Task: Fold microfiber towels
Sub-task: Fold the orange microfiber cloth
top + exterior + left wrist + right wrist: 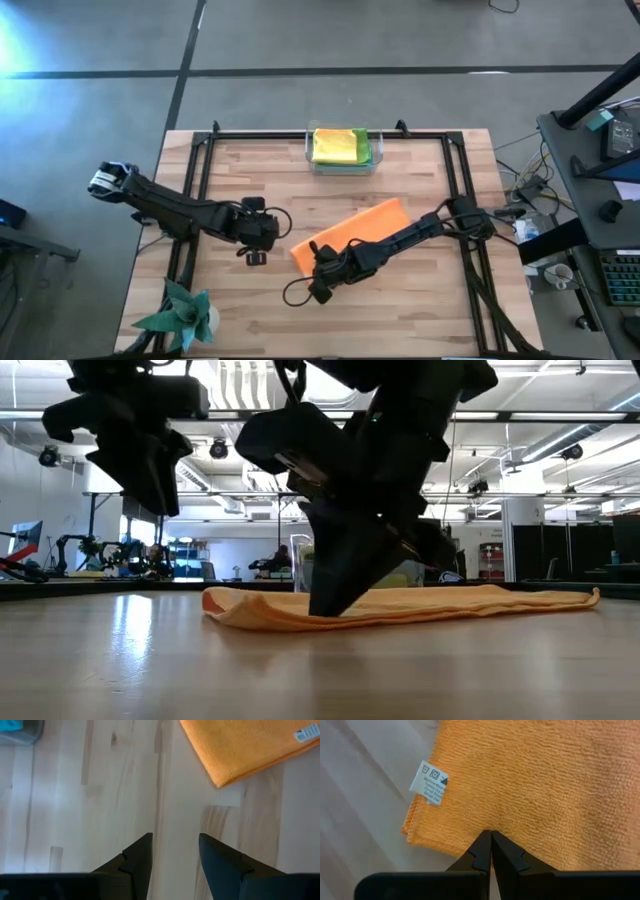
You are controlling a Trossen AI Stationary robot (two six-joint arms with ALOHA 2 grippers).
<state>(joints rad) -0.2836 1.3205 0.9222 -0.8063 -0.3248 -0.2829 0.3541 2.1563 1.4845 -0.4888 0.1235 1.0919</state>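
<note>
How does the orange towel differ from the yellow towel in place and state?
The orange towel lies folded on the bare table under the right gripper; the yellow towel sits in the clear bin at the far edge. The orange one lies alone; the yellow one tops a green one. Both are folded.

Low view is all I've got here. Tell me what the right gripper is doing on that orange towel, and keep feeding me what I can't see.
Observer: The right gripper is shut, its tips pressing on the orange towel near one edge.
Operator: Report any marking near it.
Observer: A white care label sticks out at the towel's edge beside the tips.
Operator: Now place the left gripper.
Observer: The left gripper is open over bare wood of the table, apart from the towel's corner.
Operator: Report other towels.
Observer: A yellow towel lies on a green towel in a clear bin at the table's far edge.
</note>
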